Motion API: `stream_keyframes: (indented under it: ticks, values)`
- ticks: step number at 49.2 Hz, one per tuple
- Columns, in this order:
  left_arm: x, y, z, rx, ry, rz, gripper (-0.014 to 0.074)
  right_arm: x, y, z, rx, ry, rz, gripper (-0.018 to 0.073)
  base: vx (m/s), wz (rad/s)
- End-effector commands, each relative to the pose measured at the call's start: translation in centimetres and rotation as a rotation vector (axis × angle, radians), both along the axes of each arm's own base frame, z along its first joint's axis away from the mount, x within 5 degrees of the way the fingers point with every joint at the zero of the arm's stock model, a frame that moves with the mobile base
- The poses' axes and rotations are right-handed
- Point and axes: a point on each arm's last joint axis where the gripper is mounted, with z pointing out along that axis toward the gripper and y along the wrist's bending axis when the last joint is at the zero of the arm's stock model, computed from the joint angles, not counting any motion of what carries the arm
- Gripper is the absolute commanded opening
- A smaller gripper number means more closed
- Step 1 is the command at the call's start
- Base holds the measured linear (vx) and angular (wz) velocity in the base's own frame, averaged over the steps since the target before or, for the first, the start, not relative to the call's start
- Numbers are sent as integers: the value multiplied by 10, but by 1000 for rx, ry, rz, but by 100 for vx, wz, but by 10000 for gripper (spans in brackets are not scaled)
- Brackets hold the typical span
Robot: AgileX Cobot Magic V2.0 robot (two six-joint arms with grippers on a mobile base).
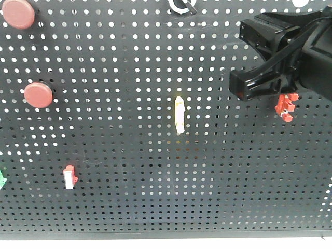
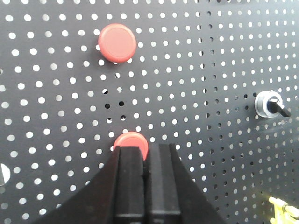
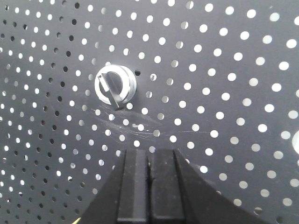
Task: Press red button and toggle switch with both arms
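Note:
My left gripper [image 2: 145,148] is shut, and its tips overlap the lower edge of the lower red button [image 2: 132,140]; I cannot tell whether they touch. A second red button [image 2: 117,43] sits above it. Both buttons show in the front view, upper [image 1: 18,13] and lower [image 1: 39,95], but the left arm does not. The bright-red toggle switch [image 1: 285,107] is on the pegboard at the right. My right gripper [image 1: 262,72] hangs just above and left of it. In the right wrist view the right gripper [image 3: 149,153] is shut and empty, and the switch is hidden.
A black perforated pegboard [image 1: 155,197] fills the views. A pale yellow lever [image 1: 179,114] stands at centre and a small red-and-white switch [image 1: 69,176] at lower left. A silver rotary knob [image 3: 115,85] is above the right gripper and also shows in the left wrist view [image 2: 268,103].

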Motion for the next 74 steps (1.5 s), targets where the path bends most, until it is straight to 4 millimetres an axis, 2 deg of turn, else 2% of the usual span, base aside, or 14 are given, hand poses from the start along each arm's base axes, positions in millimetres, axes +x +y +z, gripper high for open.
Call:
stream_keyframes:
  ticks: [1,11,17,22,28,38,43,46,49,54,74]
  values:
    - [-10,3,17,-48,-103,-12,2,-8,-5,13,1,-64,14,0,0,0]
    - [-11,6,12,-43,-100,4,2,-8,-5,13,1,-64,14,0,0,0]
    - [-16,18,-17,-29,-75,88,2,-8,-5,13,1,-64,13,0,0,0]
    - [-20,29,-62,-50,-74,165,2,-8,-5,13,1,-64,13,0,0,0]
    - [-27,42,-134,-89,-45,256,2,-8,-5,13,1,-64,13,0,0,0]
    - [-45,45,-242,-42,101,293,2,-8,-5,13,1,-64,13,0,0,0]
    - [-57,46,-287,-45,131,292,2,-8,-5,13,1,-64,13,0,0,0]
    - [-62,47,-307,-67,135,288,2,-8,-5,13,1,-64,13,0,0,0]
    - [-68,48,-316,-94,110,289,2,-8,-5,13,1,-64,13,0,0,0]
    - [-68,49,-320,-74,205,308,2,-8,-5,13,0,-63,13,0,0,0]
    - [-68,49,-320,-100,209,305,2,-8,-4,13,0,-65,18,0,0,0]
